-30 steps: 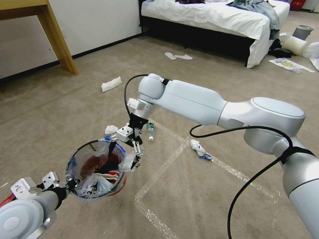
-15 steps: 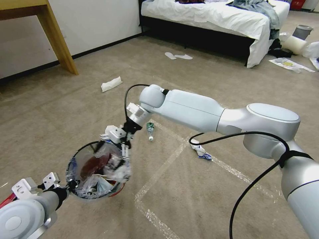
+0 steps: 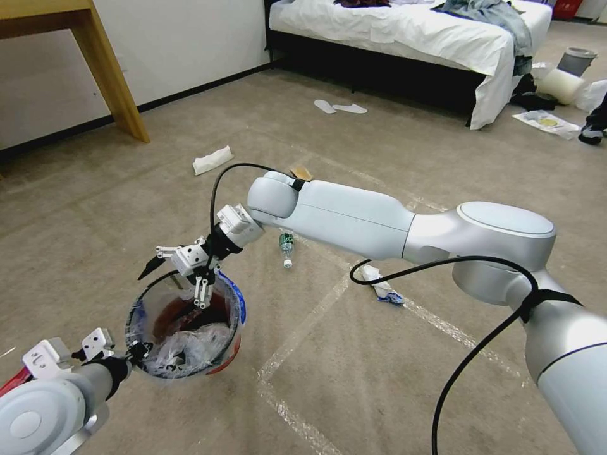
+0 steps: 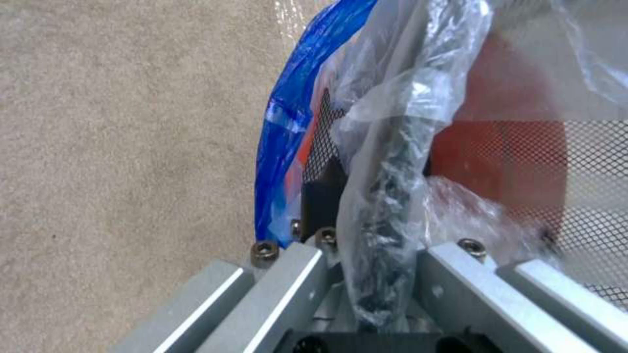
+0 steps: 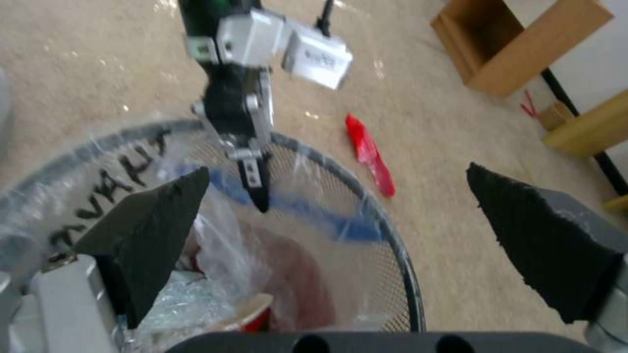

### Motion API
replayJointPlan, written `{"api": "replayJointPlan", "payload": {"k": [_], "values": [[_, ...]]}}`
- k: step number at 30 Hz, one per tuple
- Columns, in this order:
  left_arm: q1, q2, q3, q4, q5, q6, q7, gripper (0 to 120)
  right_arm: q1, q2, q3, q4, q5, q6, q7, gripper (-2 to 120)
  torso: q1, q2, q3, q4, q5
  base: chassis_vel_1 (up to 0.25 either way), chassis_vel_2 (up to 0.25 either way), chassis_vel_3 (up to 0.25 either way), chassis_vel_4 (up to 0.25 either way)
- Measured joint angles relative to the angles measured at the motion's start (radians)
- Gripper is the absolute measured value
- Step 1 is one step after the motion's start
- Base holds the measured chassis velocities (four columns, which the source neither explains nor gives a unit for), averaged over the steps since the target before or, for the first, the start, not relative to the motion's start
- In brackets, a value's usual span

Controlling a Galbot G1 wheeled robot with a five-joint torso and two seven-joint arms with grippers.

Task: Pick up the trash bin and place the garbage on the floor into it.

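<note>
The red-orange trash bin (image 3: 218,360) with a clear, blue-edged liner hangs just above the floor (image 3: 95,208), with my left gripper (image 3: 134,354) shut on its near rim. The left wrist view shows that gripper (image 4: 373,274) pinching the black rim and liner of the bin (image 4: 510,162). My right gripper (image 3: 174,284) is open over the bin's far rim, holding nothing. Its wrist view looks between its spread fingers (image 5: 150,230) into the bin (image 5: 307,274), which holds plastic and paper. Garbage on the carpet: a green-labelled bottle (image 3: 286,246), a tissue with a blue scrap (image 3: 379,287), a white tissue (image 3: 212,160) and a red wrapper (image 5: 370,154).
A wooden table leg (image 3: 107,69) stands at the back left. A bed (image 3: 404,31) runs along the back, with a grey bin (image 3: 575,60) and a cream-white bin (image 3: 559,85) beside it. Tape lines (image 3: 303,335) cross the carpet right of the bin.
My right gripper swung left and up from over the bin's right side and stayed open. The clear plastic it carried now lies inside the bin. The left arm held still.
</note>
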Motion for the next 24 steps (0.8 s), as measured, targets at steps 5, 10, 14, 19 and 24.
{"api": "replayJointPlan", "payload": {"k": [5, 10, 14, 19, 24], "values": [[-0.002, 0.001, 0.001, 0.000, 0.000, 0.000, 0.000, 0, -0.014, -0.003, -0.005, 0.012, 0.006, 0.009, 0.042, 100, 0.000, 0.000, 0.000, 0.0000, 0.0000, 0.000, 0.000, 0.000, 0.000], [-0.004, -0.001, 0.003, 0.003, 0.001, 0.000, 0.001, 0, -0.020, 0.008, -0.004, -0.015, -0.026, 0.023, 0.055, 100, 0.000, 0.000, 0.000, 0.0001, 0.0001, 0.000, 0.000, 0.000, 0.000], [-0.004, 0.000, 0.002, 0.003, 0.000, 0.001, 0.001, 0, -0.025, 0.000, -0.008, -0.034, 0.015, 0.030, 0.050, 100, 0.000, 0.000, 0.000, 0.0000, 0.0001, 0.000, 0.000, 0.000, 0.000], [-0.003, 0.001, 0.001, 0.003, -0.003, 0.001, 0.001, 0, -0.025, -0.018, 0.038, -0.024, 0.061, 0.032, 0.040, 100, 0.000, 0.000, 0.000, 0.0000, 0.0001, 0.000, 0.000, 0.000, 0.000], [-0.004, 0.004, -0.002, 0.006, -0.008, 0.001, 0.001, 0, -0.024, -0.050, 0.174, -0.001, 0.119, 0.024, 0.067, 100, 0.000, 0.000, 0.000, 0.0001, 0.0001, 0.000, 0.000, 0.000, 0.000]]}}
